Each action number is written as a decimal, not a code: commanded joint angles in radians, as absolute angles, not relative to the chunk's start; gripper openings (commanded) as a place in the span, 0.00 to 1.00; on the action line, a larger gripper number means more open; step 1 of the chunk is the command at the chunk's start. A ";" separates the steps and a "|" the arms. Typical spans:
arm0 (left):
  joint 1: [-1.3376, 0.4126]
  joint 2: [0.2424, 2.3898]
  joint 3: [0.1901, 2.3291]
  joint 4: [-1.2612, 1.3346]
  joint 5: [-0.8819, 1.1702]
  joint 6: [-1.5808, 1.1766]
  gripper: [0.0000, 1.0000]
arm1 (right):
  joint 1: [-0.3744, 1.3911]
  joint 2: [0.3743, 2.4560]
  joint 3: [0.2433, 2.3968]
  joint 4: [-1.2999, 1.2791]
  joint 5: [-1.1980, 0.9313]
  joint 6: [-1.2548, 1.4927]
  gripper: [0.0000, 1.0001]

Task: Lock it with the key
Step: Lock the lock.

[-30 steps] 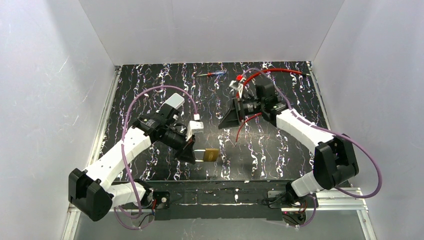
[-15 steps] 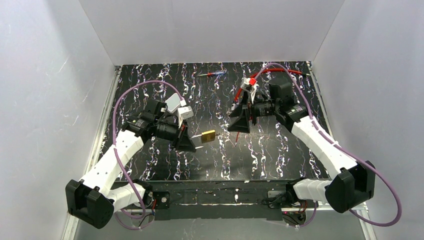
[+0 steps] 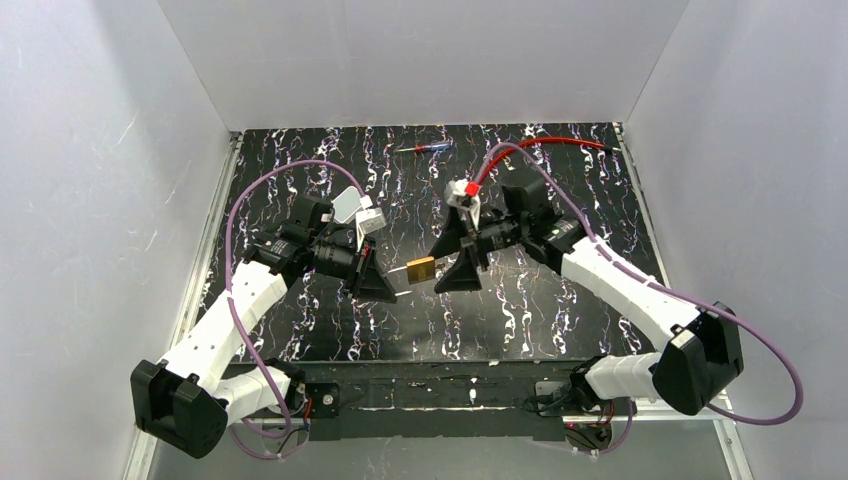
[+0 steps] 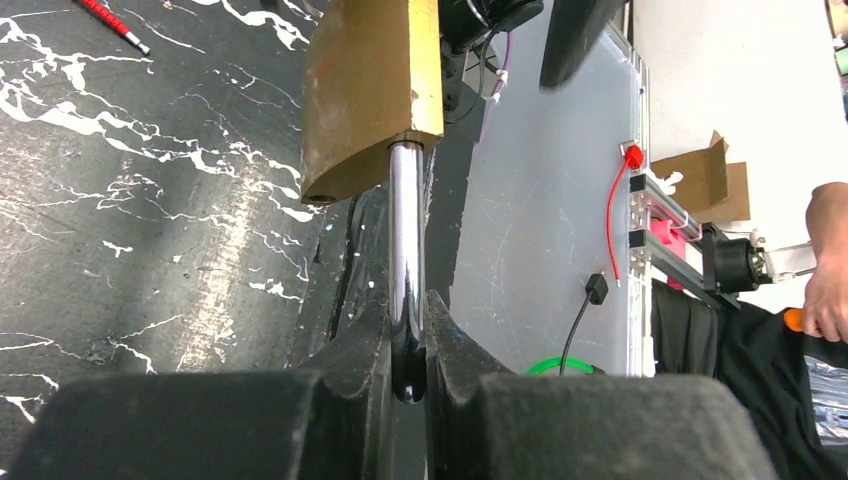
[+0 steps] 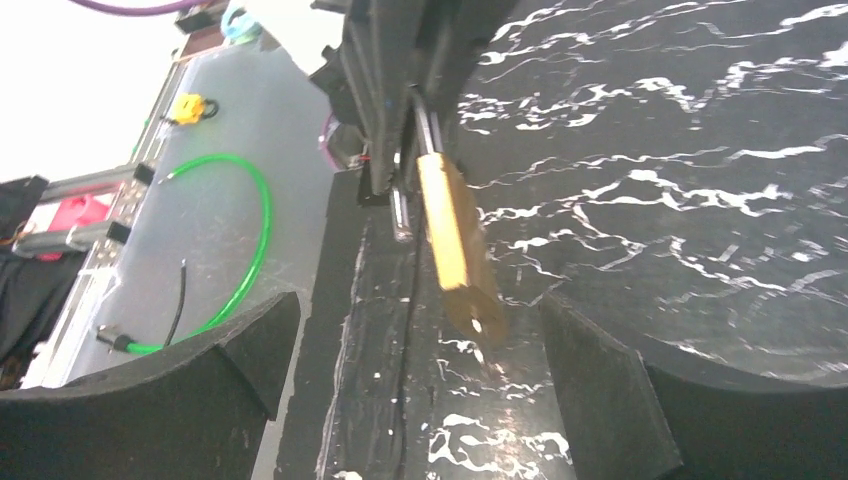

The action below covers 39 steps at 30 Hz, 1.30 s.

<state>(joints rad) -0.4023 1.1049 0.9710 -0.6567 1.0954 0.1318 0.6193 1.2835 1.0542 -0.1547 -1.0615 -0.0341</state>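
Black surface [image 3: 300, 320] veined with white fills the floor of a white-walled booth. Nearest to the arm bases, on the padlock's left, the left claw [image 4: 407, 340] is pinched narrow around the steel shackle [image 4: 405, 230], gripping one leg of it. That leg runs straight out from the fingertips into the brass padlock [image 3: 420, 267], which is held up off the surface. The second shackle hole in the body, beside the seated leg, shows empty. The padlock's long axis lies roughly level and crosswise, shackle end pointing at the left claw and flat bottom end pointing at the right arm. Just right of the padlock, the right claw [image 3: 450, 258] is spread wide, one finger on either side of the brass body with a gap showing on both sides in the right wrist view. Well beyond the padlock, a small blue-and-red screwdriver [image 3: 422, 148] lies near the back wall, and to the far right of the padlock a red cable [image 3: 560, 142] loops.
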 commanded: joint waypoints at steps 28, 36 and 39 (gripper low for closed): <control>-0.379 1.071 0.998 -0.426 1.004 0.040 0.00 | 0.711 1.368 0.931 0.469 -1.171 0.550 0.01; -0.382 1.091 0.988 -0.368 1.090 -0.066 0.00 | 0.715 1.396 0.937 0.499 -1.149 0.550 0.01; -0.389 1.102 0.983 -0.337 1.108 -0.106 0.00 | 0.722 1.408 0.936 0.514 -1.148 0.543 0.01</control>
<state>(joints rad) -0.3927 1.0931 0.9710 -0.4866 1.0935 -0.0319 0.6884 1.4014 0.9203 0.4084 -1.1145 0.5262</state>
